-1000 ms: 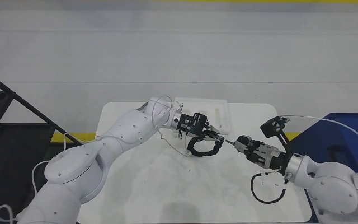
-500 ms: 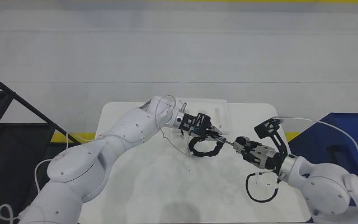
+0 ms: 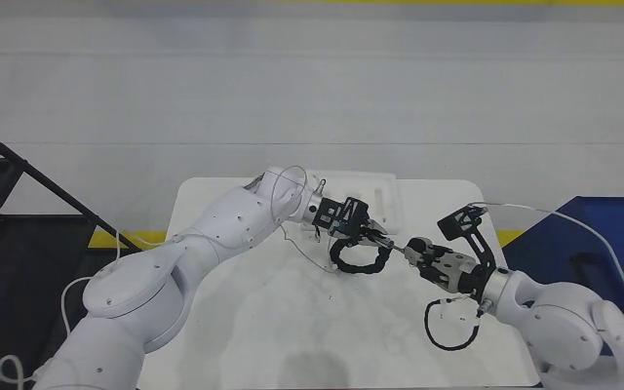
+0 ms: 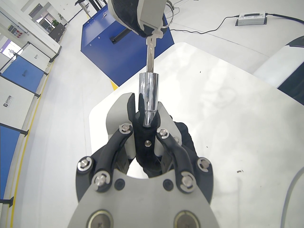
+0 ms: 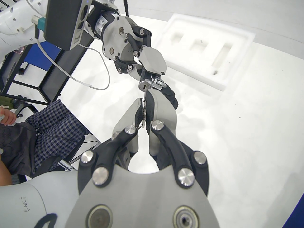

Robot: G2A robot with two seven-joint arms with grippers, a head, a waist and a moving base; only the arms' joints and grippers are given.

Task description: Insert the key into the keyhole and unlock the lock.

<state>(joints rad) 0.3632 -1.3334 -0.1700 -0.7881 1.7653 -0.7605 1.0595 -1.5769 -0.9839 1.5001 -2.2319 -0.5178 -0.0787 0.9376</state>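
Closing in from the right, the right gripper (image 5: 145, 106), pinching the key (image 4: 150, 55), brings its tip to the keyhole (image 5: 143, 87) of the lock (image 4: 147, 96) clamped in the left gripper (image 4: 146, 110) above mid-table (image 3: 292, 322), where any tilt could jam it.

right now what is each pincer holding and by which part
Left pincer: the lock, by the back end of its chrome barrel. Right pincer: the key, by its head.

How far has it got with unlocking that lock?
Done: left gripper holds the lock, right gripper holds the key. In hand: the key's tip is at the keyhole, blade mostly outside. To do: pushing it in and turning it.
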